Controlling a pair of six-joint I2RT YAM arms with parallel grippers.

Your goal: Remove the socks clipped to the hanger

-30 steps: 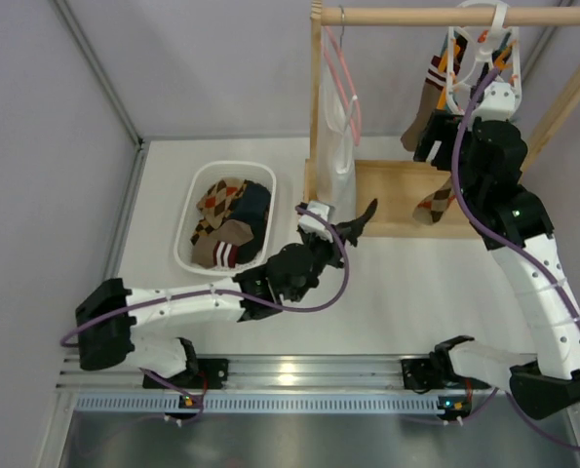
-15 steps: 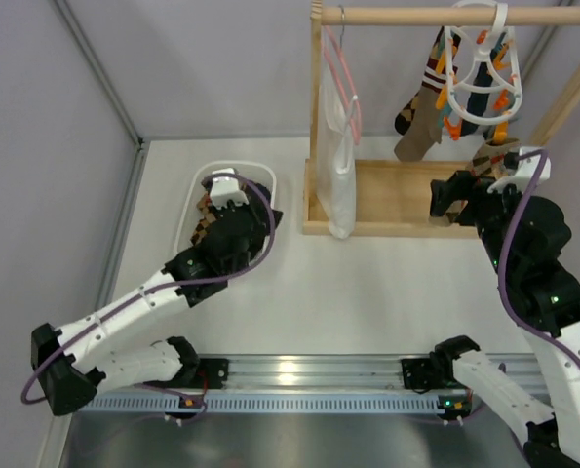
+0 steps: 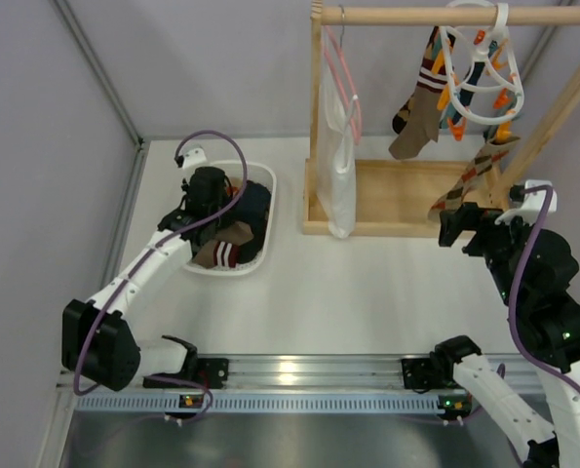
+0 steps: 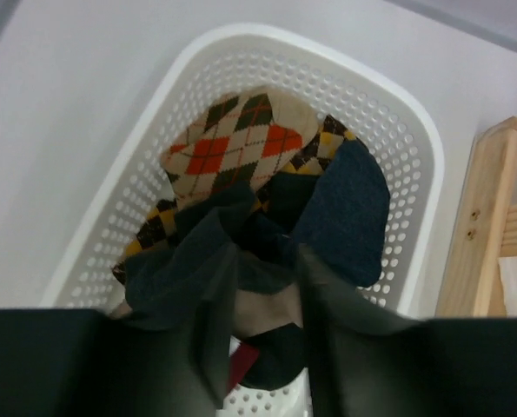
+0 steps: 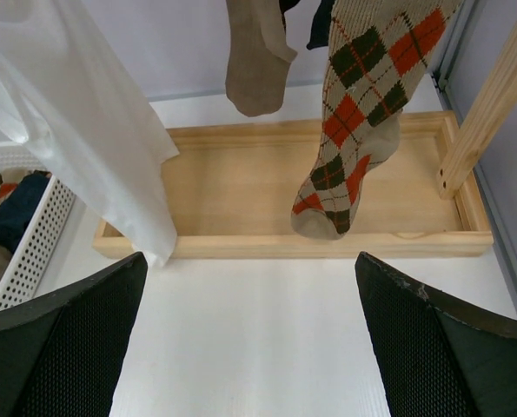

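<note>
Hanging toe-down from hanger, argyle sock lies just ahead of right tool, spread wide, empty; left tool, parted over basket, slightly apart.

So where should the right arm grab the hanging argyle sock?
Grip the argyle sock by its foot: it hangs free, toe-down over the wooden tray, facing the open right gripper. Come from the near side, jaws across the flat fabric, then pull down.
</note>
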